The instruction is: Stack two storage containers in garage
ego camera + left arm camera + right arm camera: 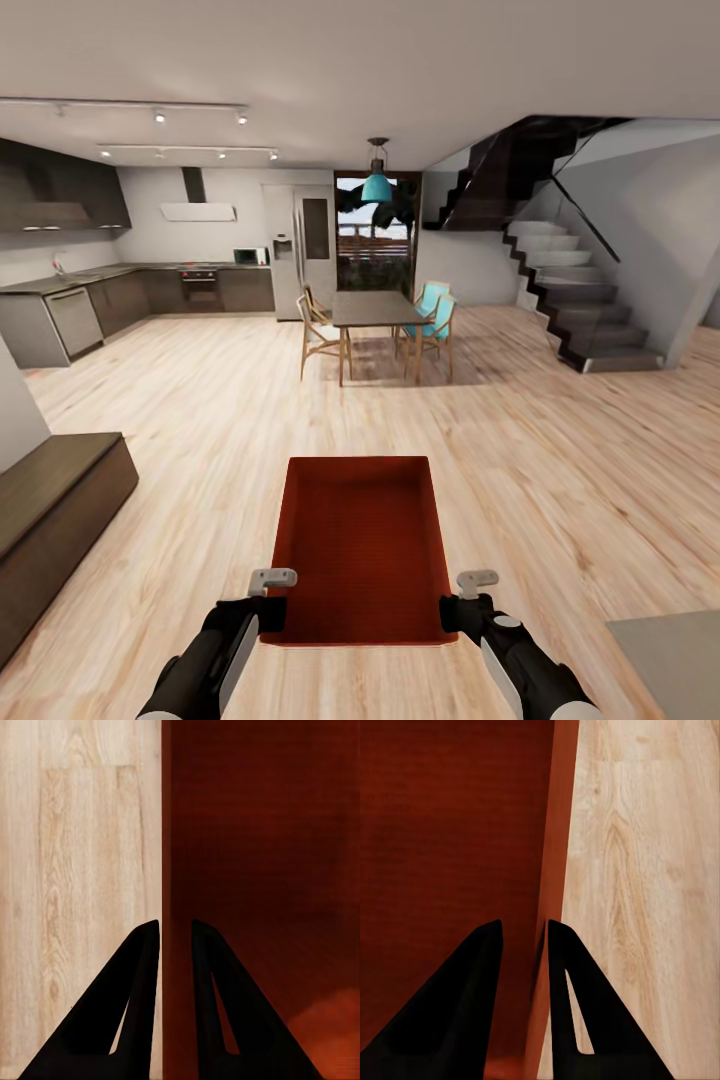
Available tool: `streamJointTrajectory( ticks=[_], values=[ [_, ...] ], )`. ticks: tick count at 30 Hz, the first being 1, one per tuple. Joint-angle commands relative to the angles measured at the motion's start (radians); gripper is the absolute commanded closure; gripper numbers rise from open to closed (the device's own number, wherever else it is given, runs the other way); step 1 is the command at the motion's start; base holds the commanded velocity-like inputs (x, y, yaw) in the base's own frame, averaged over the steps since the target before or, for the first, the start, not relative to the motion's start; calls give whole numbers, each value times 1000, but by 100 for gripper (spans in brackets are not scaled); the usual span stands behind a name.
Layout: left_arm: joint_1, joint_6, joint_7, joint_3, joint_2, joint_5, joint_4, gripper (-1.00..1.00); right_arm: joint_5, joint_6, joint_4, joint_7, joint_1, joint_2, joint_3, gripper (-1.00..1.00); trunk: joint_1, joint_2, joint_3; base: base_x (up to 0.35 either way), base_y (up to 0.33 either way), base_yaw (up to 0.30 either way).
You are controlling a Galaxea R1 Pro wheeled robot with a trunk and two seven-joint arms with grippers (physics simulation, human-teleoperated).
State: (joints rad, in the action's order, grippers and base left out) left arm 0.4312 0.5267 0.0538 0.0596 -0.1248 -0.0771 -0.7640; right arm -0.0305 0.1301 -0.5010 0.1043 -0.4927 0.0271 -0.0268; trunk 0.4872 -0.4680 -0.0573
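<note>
One red-orange storage container (360,545) hangs low in front of me above the light wood-plank floor, its open top facing up and its ribbed bottom showing. My left gripper (274,608) is shut on its left wall near the close corner, and my right gripper (451,610) is shut on its right wall. In the left wrist view the two dark fingers of the left gripper (175,931) straddle the wall of the storage container (262,832). The right wrist view shows the right gripper (523,928) pinching the wall of the storage container (450,817) the same way.
Ahead stands a dining table (375,310) with chairs, and behind it a glass door. A staircase (585,305) rises at the right. Kitchen counters (70,300) line the far left. A dark low cabinet (50,520) is close on my left, and a grey surface (670,660) sits at the bottom right.
</note>
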Motion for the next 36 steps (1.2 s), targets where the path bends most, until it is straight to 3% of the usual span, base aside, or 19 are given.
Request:
streamJointTrajectory(
  ticks=[1,16,36],
  values=[
    [0,7,5,5,16,-44,0,100,-5,-9,-5,-2,-1,-1,2,100,1,-2,-2,327,0,0],
    [0,7,5,5,16,-44,0,100,-5,-9,-5,-2,-1,-1,2,100,1,-2,-2,327,0,-10],
    [0,7,5,5,16,-44,0,100,-5,-9,-5,-2,-1,-1,2,100,1,-2,-2,327,30,-261]
  ],
)
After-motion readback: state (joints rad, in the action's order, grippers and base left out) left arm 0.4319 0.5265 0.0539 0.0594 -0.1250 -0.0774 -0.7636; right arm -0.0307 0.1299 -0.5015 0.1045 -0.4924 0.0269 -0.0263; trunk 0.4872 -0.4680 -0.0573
